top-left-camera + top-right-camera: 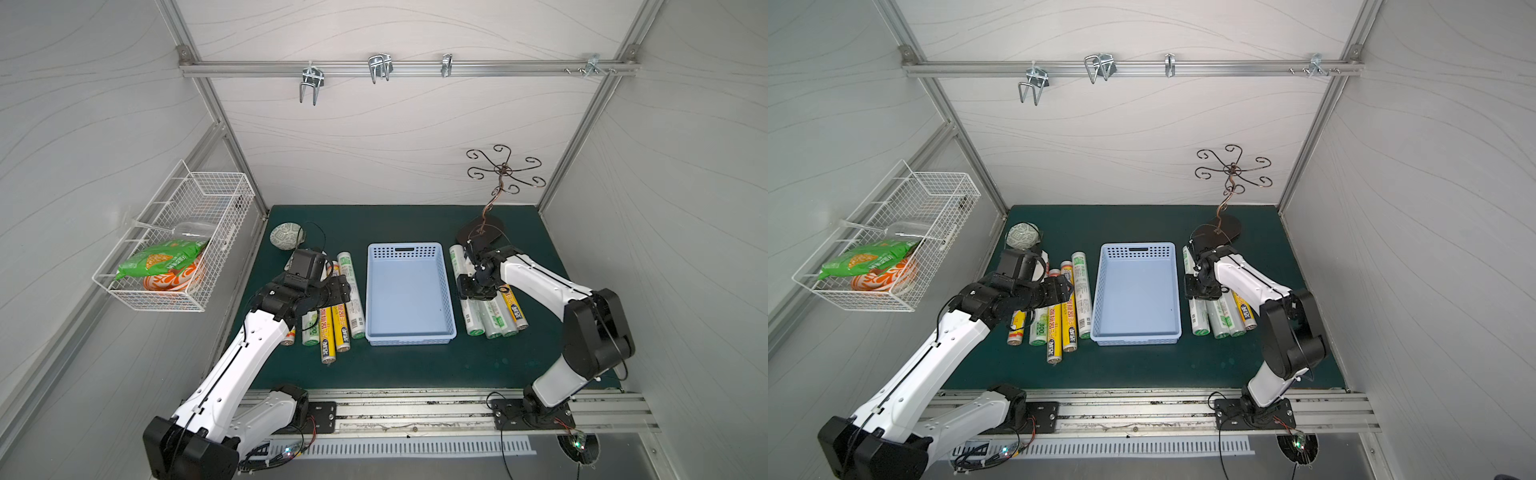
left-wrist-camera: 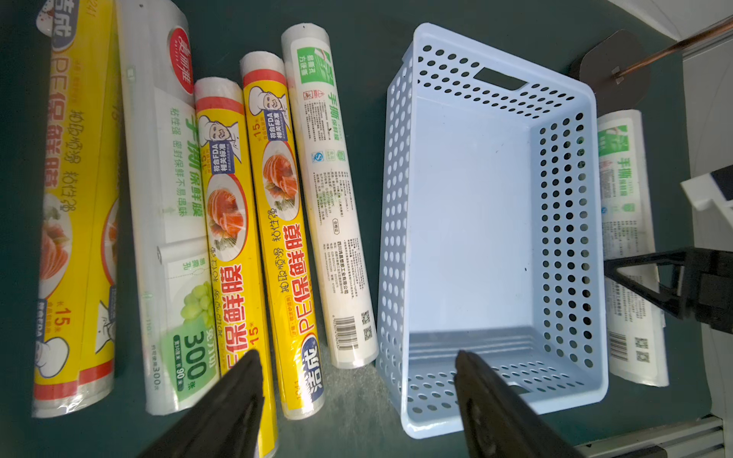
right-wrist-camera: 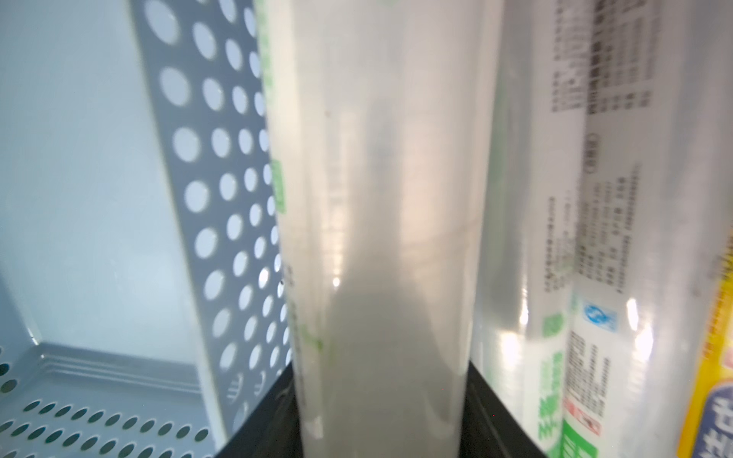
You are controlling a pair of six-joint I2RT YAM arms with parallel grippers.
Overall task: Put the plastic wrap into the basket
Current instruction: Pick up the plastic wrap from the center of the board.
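The light blue basket (image 1: 409, 248) (image 1: 1136, 248) sits mid-mat with nothing in it, as both top views show. Several plastic wrap rolls lie on each side of it. My right gripper (image 1: 473, 293) (image 3: 380, 396) is shut on the whitish roll (image 3: 377, 198) (image 1: 472, 322) nearest the basket's right wall (image 3: 206, 158). Beside it lie more green-printed rolls (image 3: 555, 238). My left gripper (image 1: 345, 291) (image 2: 357, 355) hovers open above the left rolls, holding nothing. Below it are a yellow roll (image 2: 281, 222) and a white roll (image 2: 329, 190), next to the basket (image 2: 472, 222).
A white wire basket (image 1: 199, 195) with a green bag hangs on the left wall. A patterned bowl (image 1: 284, 237) sits at the back left of the mat. A metal hook stand (image 1: 482, 230) rises just behind the right gripper.
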